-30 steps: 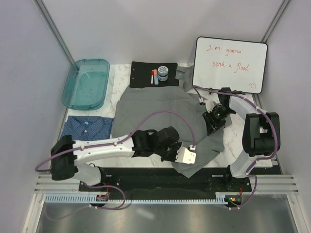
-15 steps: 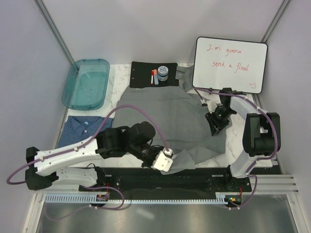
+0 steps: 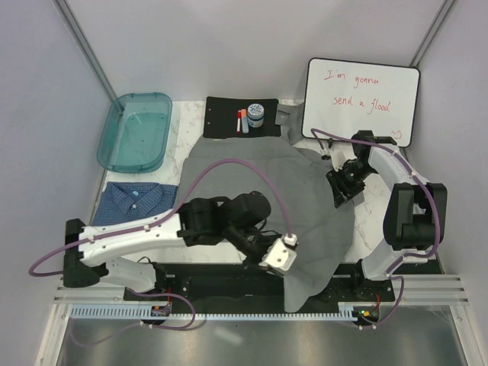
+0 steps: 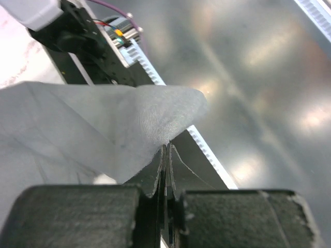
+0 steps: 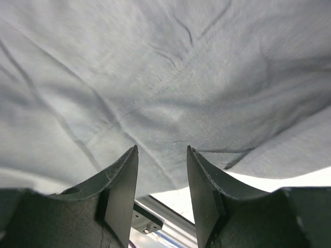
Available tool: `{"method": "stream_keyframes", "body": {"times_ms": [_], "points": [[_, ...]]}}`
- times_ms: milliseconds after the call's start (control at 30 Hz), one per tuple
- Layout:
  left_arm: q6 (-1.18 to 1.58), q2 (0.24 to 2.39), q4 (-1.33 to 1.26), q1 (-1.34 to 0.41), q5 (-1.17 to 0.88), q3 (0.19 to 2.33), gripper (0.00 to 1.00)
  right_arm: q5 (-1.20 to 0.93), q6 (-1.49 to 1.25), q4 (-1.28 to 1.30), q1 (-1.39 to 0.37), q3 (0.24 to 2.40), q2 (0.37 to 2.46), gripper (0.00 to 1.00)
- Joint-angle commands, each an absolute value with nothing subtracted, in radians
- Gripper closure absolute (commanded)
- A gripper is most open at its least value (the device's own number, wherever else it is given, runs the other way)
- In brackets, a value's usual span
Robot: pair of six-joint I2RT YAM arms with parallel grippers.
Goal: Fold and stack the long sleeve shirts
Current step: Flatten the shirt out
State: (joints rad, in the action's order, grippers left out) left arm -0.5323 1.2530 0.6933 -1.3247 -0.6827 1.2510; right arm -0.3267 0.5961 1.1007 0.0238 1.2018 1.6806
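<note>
Grey shirt [image 3: 252, 171] lies far-to-near; left gripper [image 3: 280, 255] nearer, pinching its near hem; right gripper [image 3: 341, 187] parted above right edge.

The left gripper [image 3: 280, 258], pinching the grey shirt [image 3: 305, 206], is swinging back to the right after its pull leftward, and the cloth's near hem is now spilling over the front edge of the table [image 3: 187, 126]. The right gripper [image 3: 341, 189] is drifting farther back and rightward, its jaws parting slightly.

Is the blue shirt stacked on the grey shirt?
No, the blue shirt lies folded beside the grey shirt, on its left.
</note>
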Motion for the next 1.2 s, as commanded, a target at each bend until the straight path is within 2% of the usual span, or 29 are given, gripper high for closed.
{"method": "stream_keyframes", "body": {"times_ms": [0,233,367,533,700,733,767,800,833,867,900,967,1033,1167], "points": [[-0.463,1.386,0.531,-1.315,-0.650,1.370,0.98,-0.419,0.612,1.167,0.025,1.295,1.634,0.50],[-0.276,1.468,0.378,-1.091,-0.652,1.228,0.98,-0.468,0.612,1.221,0.023,1.322,1.617,0.49],[-0.317,1.437,0.350,-1.008,-0.586,0.989,0.98,-0.462,0.630,1.227,0.008,1.301,1.615,0.49],[-0.428,1.364,0.325,-1.009,-0.459,0.789,0.98,-0.399,0.617,1.163,0.008,1.226,1.634,0.50],[-0.462,1.327,0.342,-1.009,-0.429,0.696,0.98,-0.180,0.606,1.095,0.008,1.128,1.675,0.57],[-0.468,1.319,0.359,-1.009,-0.437,0.698,0.95,-0.166,0.610,1.097,0.006,1.094,1.669,0.57],[-0.462,1.312,0.380,-1.009,-0.443,0.716,0.87,-0.157,0.620,1.098,0.006,1.080,1.660,0.58],[-0.460,1.296,0.434,-1.009,-0.449,0.730,0.74,-0.146,0.629,1.106,0.006,1.069,1.639,0.59],[-0.463,1.286,0.469,-1.009,-0.456,0.747,0.68,-0.141,0.644,1.111,0.006,1.063,1.628,0.59],[-0.466,1.270,0.486,-1.003,-0.443,0.773,0.55,-0.140,0.652,1.118,0.006,1.066,1.617,0.59],[-0.463,1.256,0.497,-0.991,-0.439,0.781,0.51,-0.155,0.663,1.147,0.008,1.072,1.602,0.59],[-0.469,1.215,0.521,-0.925,-0.433,0.816,0.50,-0.170,0.696,1.183,0.006,1.112,1.592,0.63],[-0.472,1.213,0.526,-0.824,-0.433,0.854,0.49,-0.221,0.713,1.227,0.012,1.193,1.582,0.62],[-0.496,1.293,0.485,-0.691,-0.384,0.885,0.50,-0.299,0.600,1.143,0.020,1.292,1.583,0.61]]}}
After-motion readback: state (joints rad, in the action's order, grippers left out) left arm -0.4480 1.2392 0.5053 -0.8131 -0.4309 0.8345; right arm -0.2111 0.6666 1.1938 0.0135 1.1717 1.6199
